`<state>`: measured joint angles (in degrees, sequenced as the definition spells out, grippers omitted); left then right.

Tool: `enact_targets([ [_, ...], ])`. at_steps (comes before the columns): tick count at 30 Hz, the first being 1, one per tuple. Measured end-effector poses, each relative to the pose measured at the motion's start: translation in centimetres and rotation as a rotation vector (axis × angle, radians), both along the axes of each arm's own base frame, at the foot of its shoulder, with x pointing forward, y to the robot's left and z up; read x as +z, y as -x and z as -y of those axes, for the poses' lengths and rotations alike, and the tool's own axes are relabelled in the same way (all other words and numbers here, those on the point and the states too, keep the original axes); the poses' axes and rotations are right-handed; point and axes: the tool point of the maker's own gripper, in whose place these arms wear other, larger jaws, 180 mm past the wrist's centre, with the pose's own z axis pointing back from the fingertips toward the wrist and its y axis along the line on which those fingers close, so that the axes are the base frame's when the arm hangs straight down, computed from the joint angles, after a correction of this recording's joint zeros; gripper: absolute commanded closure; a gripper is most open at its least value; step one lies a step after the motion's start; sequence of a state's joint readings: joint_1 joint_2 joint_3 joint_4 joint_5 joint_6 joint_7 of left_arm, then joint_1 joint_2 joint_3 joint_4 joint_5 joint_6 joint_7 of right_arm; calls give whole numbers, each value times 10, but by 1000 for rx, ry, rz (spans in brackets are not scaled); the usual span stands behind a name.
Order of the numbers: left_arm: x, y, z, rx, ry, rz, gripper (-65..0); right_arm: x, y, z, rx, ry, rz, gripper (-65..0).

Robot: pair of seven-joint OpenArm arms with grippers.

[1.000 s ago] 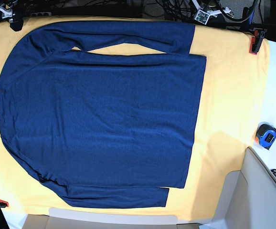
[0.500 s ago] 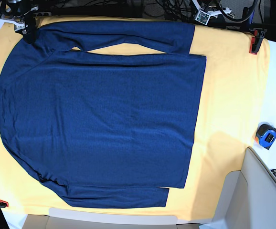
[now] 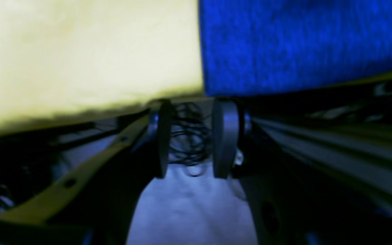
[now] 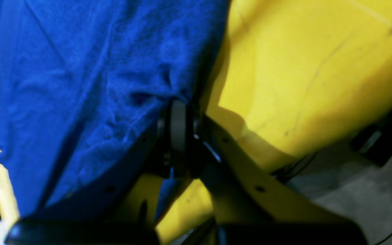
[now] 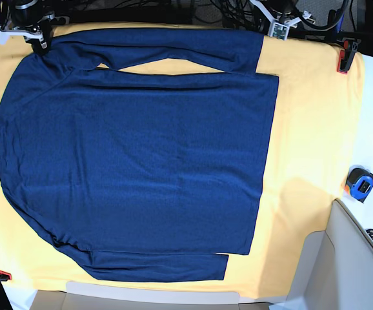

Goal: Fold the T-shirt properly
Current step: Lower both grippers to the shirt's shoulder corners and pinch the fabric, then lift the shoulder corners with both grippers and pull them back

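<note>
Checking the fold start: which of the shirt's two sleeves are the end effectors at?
The far sleeve along the yellow cloth's back edge; both end effectors sit at its ends, while the near sleeve lies untouched.

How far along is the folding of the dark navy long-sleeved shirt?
Barely begun. Done: the dark navy long-sleeved knit shirt lies spread flat on the yellow cloth, no fold made. In hand: the right gripper is shut on the shirt's fabric at its far edge, at the shoulder end of the far sleeve; the left gripper stands open just short of that sleeve's cuff corner. Left: grip the cuff, then every fold.
</note>
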<state>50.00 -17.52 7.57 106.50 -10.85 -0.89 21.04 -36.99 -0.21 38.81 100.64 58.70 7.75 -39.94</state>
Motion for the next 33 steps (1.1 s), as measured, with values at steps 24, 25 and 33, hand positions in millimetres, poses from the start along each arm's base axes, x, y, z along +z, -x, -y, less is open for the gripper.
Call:
enact_targets([
  [24, 62, -40, 31, 34, 537, -90, -241, -14, -14, -1, -17, -41, 54, 0],
  [25, 65, -42, 36, 12, 581, -105, -241, -14, -14, 0, -19, -39, 55, 0],
  [33, 57, -59, 3, 45, 615, -196, -243, -14, -14, 0, -20, -37, 57, 0],
])
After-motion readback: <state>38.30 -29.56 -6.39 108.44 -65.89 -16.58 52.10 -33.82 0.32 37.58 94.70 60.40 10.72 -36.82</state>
